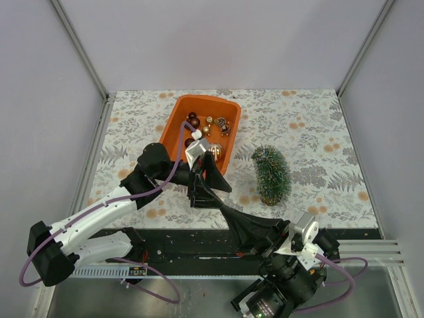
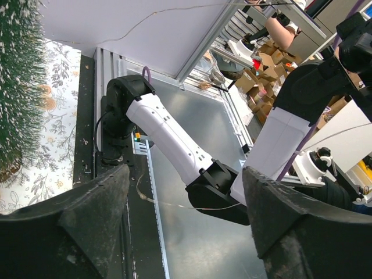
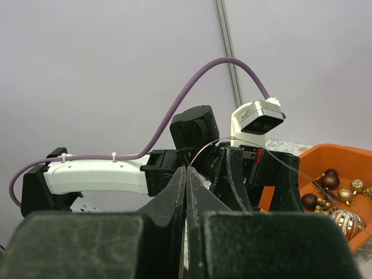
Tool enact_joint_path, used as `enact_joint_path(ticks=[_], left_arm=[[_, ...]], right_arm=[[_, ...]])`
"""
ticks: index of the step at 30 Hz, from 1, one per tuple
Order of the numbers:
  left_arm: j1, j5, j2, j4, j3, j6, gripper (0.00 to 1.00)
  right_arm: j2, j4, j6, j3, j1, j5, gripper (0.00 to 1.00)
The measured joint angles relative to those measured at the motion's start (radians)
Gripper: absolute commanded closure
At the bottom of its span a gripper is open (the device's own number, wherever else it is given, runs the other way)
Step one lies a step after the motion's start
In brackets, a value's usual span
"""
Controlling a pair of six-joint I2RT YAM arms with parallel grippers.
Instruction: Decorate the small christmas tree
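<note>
Stringing step, likely: right claw (image 3: 186,174) pinched shut on thin bare wire (image 3: 209,142), left claw (image 2: 186,186) wide just opposite; next, left claw closes on the wire and right claw lets go.

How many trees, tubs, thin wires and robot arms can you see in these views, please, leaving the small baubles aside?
small christmas tree: 1
orange tub: 1
thin wire: 1
robot arms: 2 (left arm, right arm)
Total: 5
</note>
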Motion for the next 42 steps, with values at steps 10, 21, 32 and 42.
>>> enact_joint_path(ticks=[10, 21, 32, 42], left_arm=[[0.0, 0.023, 0.0, 0.016, 0.011, -0.003, 0.49], [0.0, 0.029, -0.003, -0.001, 0.021, 0.028, 1.0], [0.128, -0.249, -0.023, -0.309, 0.127, 0.286, 1.0], [0.19, -0.756, -0.042, -0.542, 0.229, 0.56, 1.0]], right_arm=[[-0.003, -0.005, 0.0, 0.005, -0.006, -0.002, 1.0], [-0.005, -0.008, 0.0, 0.008, -0.008, -0.003, 1.0], [-0.006, -0.018, 0.0, -0.003, -0.008, -0.111, 0.4], [0.004, -0.76, -0.107, 0.154, -0.007, -0.304, 0.06]])
